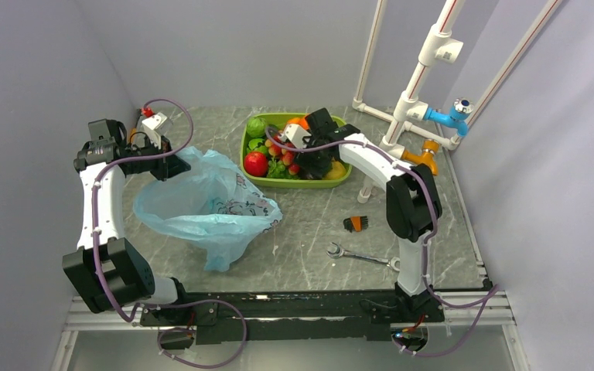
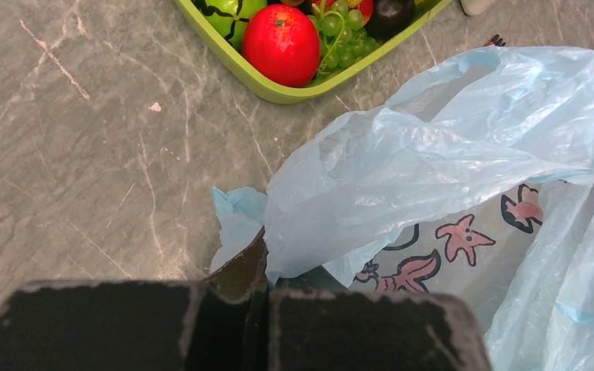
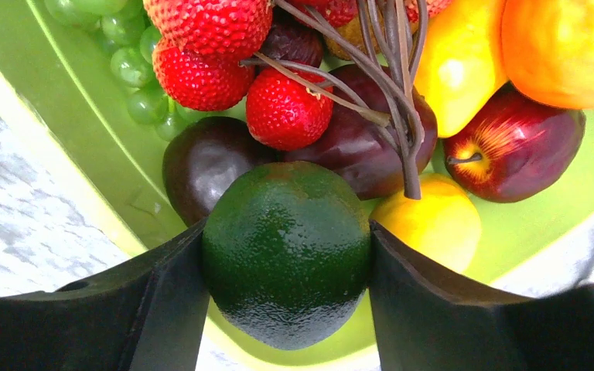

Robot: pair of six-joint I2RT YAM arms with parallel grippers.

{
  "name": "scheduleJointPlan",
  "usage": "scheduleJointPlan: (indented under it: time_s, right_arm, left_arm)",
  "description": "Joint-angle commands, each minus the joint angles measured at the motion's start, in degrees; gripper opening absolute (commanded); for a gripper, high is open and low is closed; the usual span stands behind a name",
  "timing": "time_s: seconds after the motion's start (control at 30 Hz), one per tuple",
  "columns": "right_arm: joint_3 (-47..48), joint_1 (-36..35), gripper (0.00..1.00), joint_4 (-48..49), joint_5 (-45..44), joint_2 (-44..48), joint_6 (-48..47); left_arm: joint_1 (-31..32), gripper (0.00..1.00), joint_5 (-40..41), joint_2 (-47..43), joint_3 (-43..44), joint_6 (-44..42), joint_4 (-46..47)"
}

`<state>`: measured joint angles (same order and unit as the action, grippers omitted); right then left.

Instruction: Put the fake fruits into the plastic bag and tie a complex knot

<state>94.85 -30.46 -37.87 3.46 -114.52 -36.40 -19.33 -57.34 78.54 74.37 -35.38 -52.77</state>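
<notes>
Lime-green rectangular plastic tray (image 1: 244, 151) loosely filled with glossy plastic fruits (image 1: 256, 163), some gaps. Right gripper (image 3: 286, 228) sits in it, dark green round fruit (image 3: 286, 263) filling the jaw gap. Light-blue translucent plastic bag (image 1: 209, 205) sprawls left-centre, mouth gaping. Bare grey marble tabletop (image 1: 309, 224) between bag and tray. Orange-black brush (image 1: 356, 223) and silver wrench (image 1: 360, 255) lie by the right arm. White pipe frame (image 1: 414, 93) blocks far right.

The plastic bag (image 1: 201, 205) is thin, crinkly and see-through. The counter (image 1: 309, 224) looks like smooth grey stone with pale lines. The tray (image 3: 85, 147) is smooth, shiny plastic. The dark green fruit (image 3: 286, 263) is glossy with tiny bumps. The strawberries (image 3: 286, 108) look rough and dotty. The red apple (image 2: 281, 44) is smooth and shiny. The wrench (image 1: 360, 256) is shiny metal. The right claw (image 3: 286, 232) has dull black fingers (image 3: 155, 309).
</notes>
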Motion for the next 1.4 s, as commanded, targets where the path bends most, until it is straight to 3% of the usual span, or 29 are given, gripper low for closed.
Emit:
scheduleJointPlan:
  time_s: [0.0, 0.17, 0.33, 0.47, 0.57, 0.77, 1.0, 1.17, 1.23, 1.37]
  right_arm:
    - [-0.03, 0.04, 0.53, 0.14, 0.92, 3.46, -1.35]
    - [6.44, -0.03, 0.43, -4.46, 6.0, 7.24, 2.34]
    - [15.41, -1.12, 0.41, -5.66, 23.19, 11.49, 10.09]
    - [13.79, -4.96, 0.41, 6.45, 36.05, 16.24, 19.98]
    - [10.37, -10.26, 0.41, 18.45, 40.26, 17.56, 23.69]
    - [13.88, -20.7, 0.4, 23.63, 40.34, 8.67, 20.16]
    - [12.42, -27.86, 0.38, 24.3, 30.2, 1.77, 11.85]
    - [10.06, -28.71, 0.59, 23.8, 26.02, -0.69, 9.73]
    - [9.84, -28.75, 0.77, 23.63, 26.1, -0.34, 10.18]
    - [12.17, -28.7, 0.97, 23.04, 26.67, 0.85, 12.22]
  left_arm:
    - [-0.27, 0.0, -1.0, -0.36, 0.02, -0.26, 1.48]
    - [-0.27, 0.0, -1.58, 0.65, -0.26, 1.36, 2.79]
    - [-0.27, 0.0, -3.0, 1.54, -1.21, 5.06, 5.34]
    - [-0.17, 0.0, -4.29, 2.33, -1.29, 8.67, 7.05]
    - [-0.18, 0.0, -4.89, 3.01, -1.59, 11.06, 8.39]
    - [-0.15, 0.0, -5.66, 4.08, -2.47, 13.78, 10.94]
    - [-0.09, 0.0, -5.57, 4.9, -4.32, 16.0, 14.02]
    - [-0.17, 0.0, -5.34, 5.45, -4.78, 15.78, 14.6]
    - [-0.13, 0.0, -5.15, 5.88, -4.48, 15.11, 14.01]
    - [-0.11, 0.0, -5.14, 6.64, -3.91, 14.46, 13.35]
